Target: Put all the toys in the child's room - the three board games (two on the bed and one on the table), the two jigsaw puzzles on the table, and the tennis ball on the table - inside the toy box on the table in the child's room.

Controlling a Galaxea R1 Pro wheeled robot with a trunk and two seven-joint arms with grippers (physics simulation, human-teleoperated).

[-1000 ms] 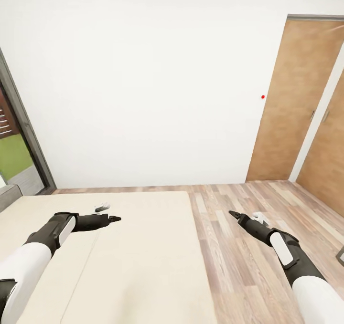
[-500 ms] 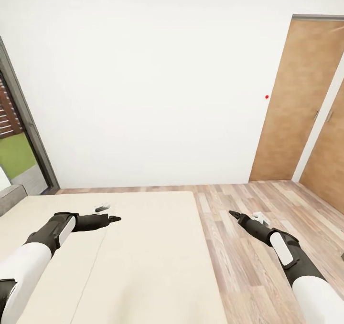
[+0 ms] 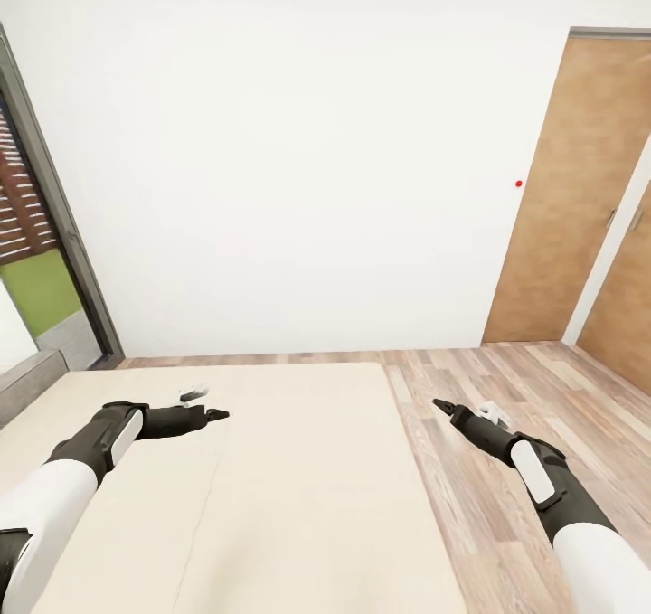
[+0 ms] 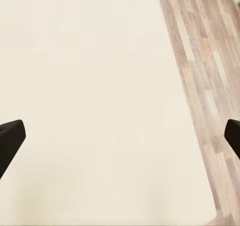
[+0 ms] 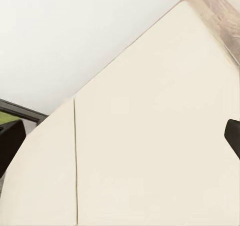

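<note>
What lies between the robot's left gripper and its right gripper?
In the head view, between the left gripper and right gripper lie bare beige mattress and a strip of wood-plank floor.

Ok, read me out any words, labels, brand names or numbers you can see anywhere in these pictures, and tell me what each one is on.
There is no readable text in any view.
The bed, white wall, wooden doors and plank floor carry no print.
The small red dot on the wall is a plain mark, not a letter or number.
The left hand and right hand bear no label.
</note>
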